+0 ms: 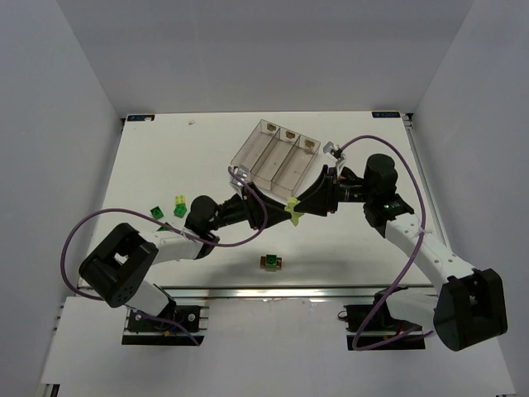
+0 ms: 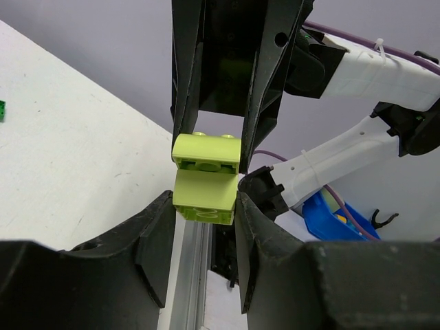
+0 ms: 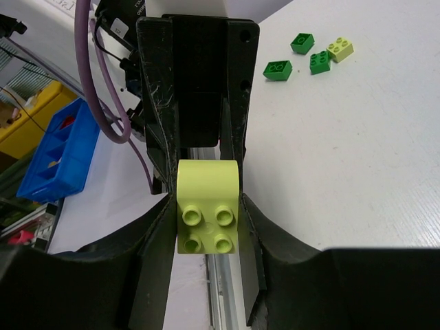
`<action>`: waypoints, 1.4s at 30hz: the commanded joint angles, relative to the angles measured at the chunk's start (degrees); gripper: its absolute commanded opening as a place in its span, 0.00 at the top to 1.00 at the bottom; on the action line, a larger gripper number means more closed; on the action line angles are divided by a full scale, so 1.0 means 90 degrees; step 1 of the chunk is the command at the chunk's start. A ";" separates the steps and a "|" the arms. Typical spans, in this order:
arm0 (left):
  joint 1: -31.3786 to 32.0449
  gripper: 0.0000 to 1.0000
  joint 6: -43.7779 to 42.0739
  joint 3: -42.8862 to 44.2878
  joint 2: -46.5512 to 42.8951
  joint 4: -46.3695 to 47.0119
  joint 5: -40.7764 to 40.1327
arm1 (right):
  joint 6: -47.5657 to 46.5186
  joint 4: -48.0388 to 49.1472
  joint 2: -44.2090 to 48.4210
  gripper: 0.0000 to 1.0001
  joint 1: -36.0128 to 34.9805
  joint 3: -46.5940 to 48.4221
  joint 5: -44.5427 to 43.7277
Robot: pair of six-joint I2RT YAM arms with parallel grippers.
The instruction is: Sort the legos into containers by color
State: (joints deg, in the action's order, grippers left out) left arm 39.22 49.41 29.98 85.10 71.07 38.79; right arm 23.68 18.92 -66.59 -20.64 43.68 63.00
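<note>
1. My left end effector [image 2: 204, 206] is clenched on the lower half of a pale yellow-green lego piece [image 2: 204, 180], with 1 finger pressed against each side.
2. My right end effector [image 3: 208, 227] is clenched on the other half of that piece, where 4 studs face its wrist camera.
3. In the left wrist view the piece reads as 2 bricks joined, and each end effector grips 1 of them.
4. From above, my 2 end effectors meet tip to tip at mid-counter, with the piece between them, just beside the near corner of the containers [image 1: 277, 157].
5. The containers are 3 clear bins joined as 1 tray, set at an angle toward the back of the counter [image 1: 355, 256], with a tan mark at the far end of each bin.
6. Bright green legos [image 3: 278, 69] lie loose on the counter out to my left, well apart from the tray.
7. A loose pale yellow-green brick [image 3: 340, 48] touches 1 of those green legos.
8. A small green and orange-brown stack [image 1: 271, 263] sits near the front edge, between my 2 arm bases.
</note>
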 commanded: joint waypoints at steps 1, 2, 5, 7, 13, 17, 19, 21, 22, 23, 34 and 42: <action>0.0076 0.70 0.0076 0.0224 -0.0022 0.0355 0.0261 | -0.0063 0.0281 0.0016 1.00 -0.0030 -0.0049 -0.0076; 0.0076 0.73 0.0086 0.0224 -0.0032 0.0375 0.0261 | -0.0082 0.0262 0.0016 1.00 -0.0030 -0.0049 -0.0086; 0.0085 0.94 0.0096 0.0234 -0.0041 0.0385 0.0280 | -0.0365 0.0047 0.0026 1.00 -0.0030 0.0009 -0.0193; 0.0085 1.00 0.0096 0.0234 -0.0080 0.0327 0.0280 | -0.0628 -0.0312 0.0016 1.00 -0.0030 0.0117 -0.0437; 0.0085 1.00 -0.0498 0.0262 -0.0557 -0.0822 0.0076 | -0.1342 -0.0793 0.0055 1.00 -0.0011 0.0361 -0.1052; 0.0085 1.00 -0.1591 0.0741 -0.0998 -0.3078 -0.0412 | -0.1693 -0.1105 0.0065 1.00 0.0057 0.0547 -0.1531; 0.0085 1.00 -0.1924 0.0858 -0.1135 -0.3812 -0.0685 | -0.1859 -0.1174 -0.0033 1.00 0.0077 0.0625 -0.1746; 0.0085 1.00 -0.2042 0.0966 -0.1281 -0.4135 -0.0890 | -0.2005 -0.1310 -0.0208 1.00 0.0116 0.0771 -0.1882; 0.0085 1.00 -0.2062 0.1005 -0.1320 -0.4262 -0.0988 | -0.2064 -0.1340 -0.0267 1.00 0.0116 0.0820 -0.1980; 0.0085 1.00 -0.2101 0.1150 -0.1359 -0.4447 -0.1124 | -0.2113 -0.1369 -0.0412 1.00 0.0116 0.0965 -0.2097; 0.0037 1.00 -0.2277 0.1894 -0.1613 -0.6890 -0.2756 | -0.2553 -0.1331 -0.2726 1.00 0.0136 0.2811 -0.4373; 0.0027 1.00 -0.2774 0.1826 -0.2424 -0.7350 -0.3917 | -0.2242 -0.0872 -0.4358 1.00 0.0136 0.3759 -0.4920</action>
State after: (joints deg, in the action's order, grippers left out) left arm 39.70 27.59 46.11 66.96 7.07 9.56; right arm 2.68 6.72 -104.25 -19.84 73.82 21.96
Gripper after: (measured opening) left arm 0.461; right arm 0.425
